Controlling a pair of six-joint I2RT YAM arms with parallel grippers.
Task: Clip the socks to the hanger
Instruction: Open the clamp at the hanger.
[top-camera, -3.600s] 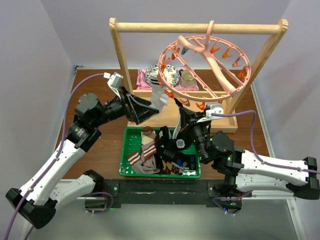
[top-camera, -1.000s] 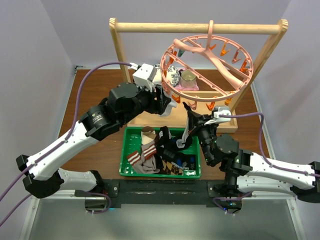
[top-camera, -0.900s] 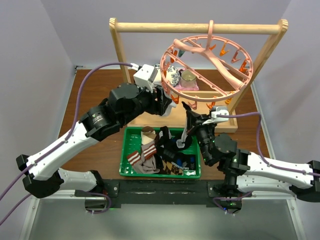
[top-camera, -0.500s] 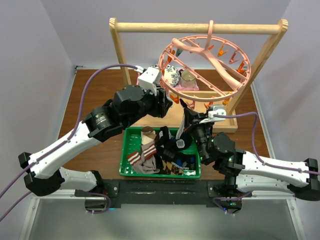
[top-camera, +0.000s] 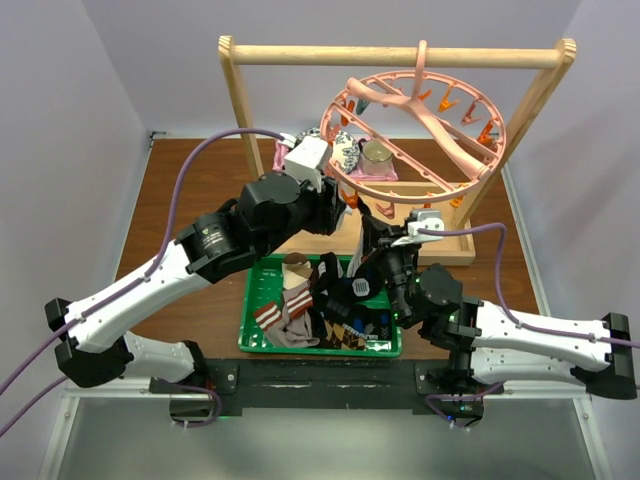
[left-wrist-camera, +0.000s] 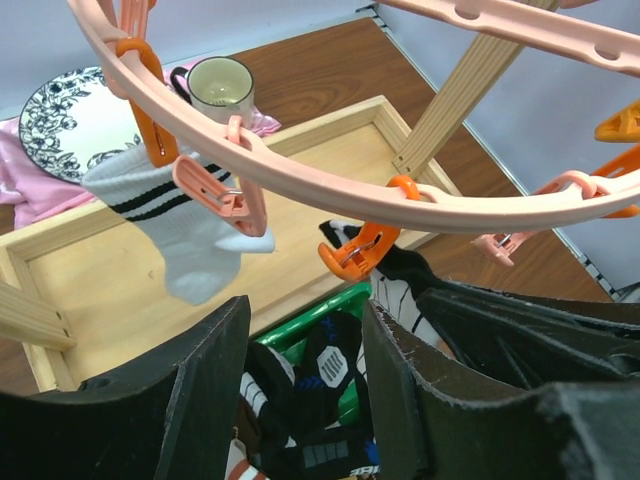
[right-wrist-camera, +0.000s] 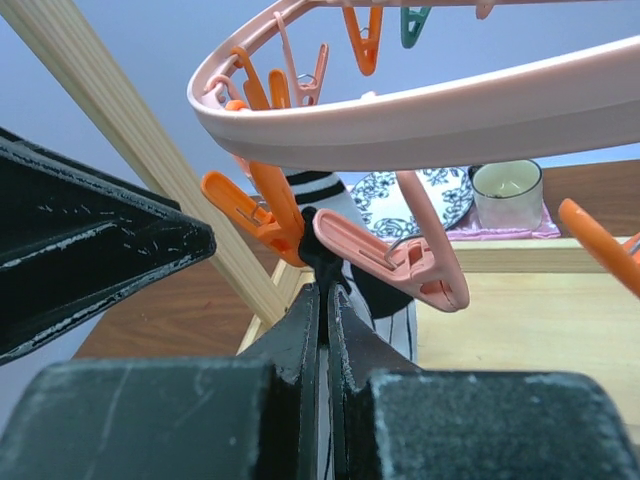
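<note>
A black sock (right-wrist-camera: 375, 295) with white markings is pinched in the closed right gripper (right-wrist-camera: 320, 285) and held up against the orange clips (right-wrist-camera: 255, 215) under the round pink hanger (right-wrist-camera: 450, 110); the left gripper (left-wrist-camera: 305, 305) is spread apart, empty

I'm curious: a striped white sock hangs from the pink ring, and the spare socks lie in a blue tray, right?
The tray is green, not blue, as the top view shows. The striped white sock does hang from the pink ring, and the spare socks lie in it.
</note>
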